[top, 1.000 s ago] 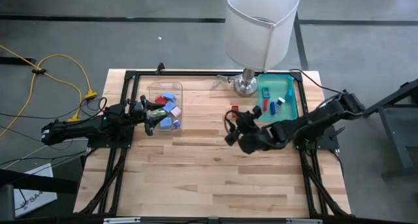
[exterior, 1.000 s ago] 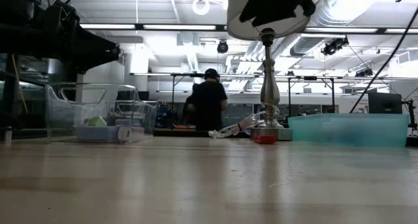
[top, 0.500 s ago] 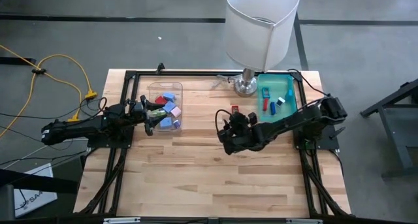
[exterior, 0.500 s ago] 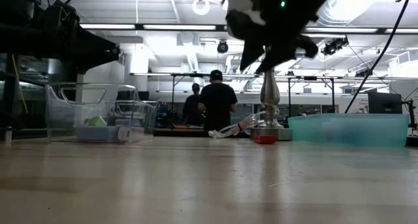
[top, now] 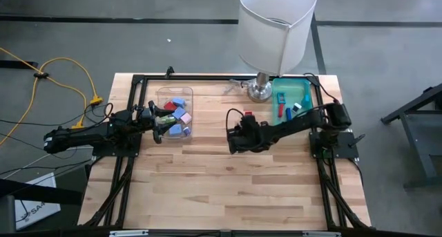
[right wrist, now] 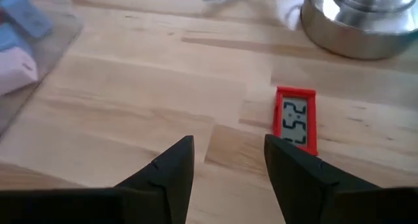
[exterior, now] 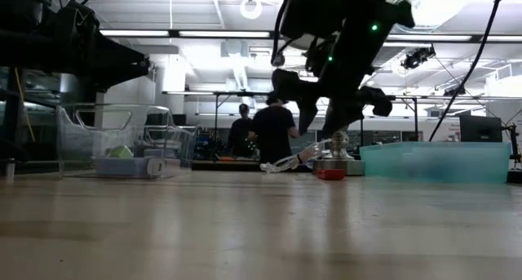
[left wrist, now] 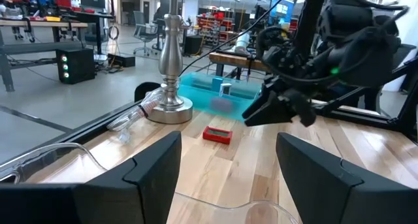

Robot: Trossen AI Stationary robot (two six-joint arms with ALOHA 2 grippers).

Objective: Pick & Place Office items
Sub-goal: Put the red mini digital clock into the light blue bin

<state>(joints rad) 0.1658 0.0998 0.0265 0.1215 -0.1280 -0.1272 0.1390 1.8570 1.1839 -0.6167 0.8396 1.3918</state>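
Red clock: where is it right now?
The red clock lies flat on the table, near the lamp base and teal tray, just ahead of the open right gripper.

red piece point(right wrist: 296, 120) flat on table, others binned

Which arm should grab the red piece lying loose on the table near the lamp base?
The right. Its gripper hangs open close beside the red piece, which shows just ahead of its fingers in the right wrist view. The left gripper sits open at the clear bin, across the table.
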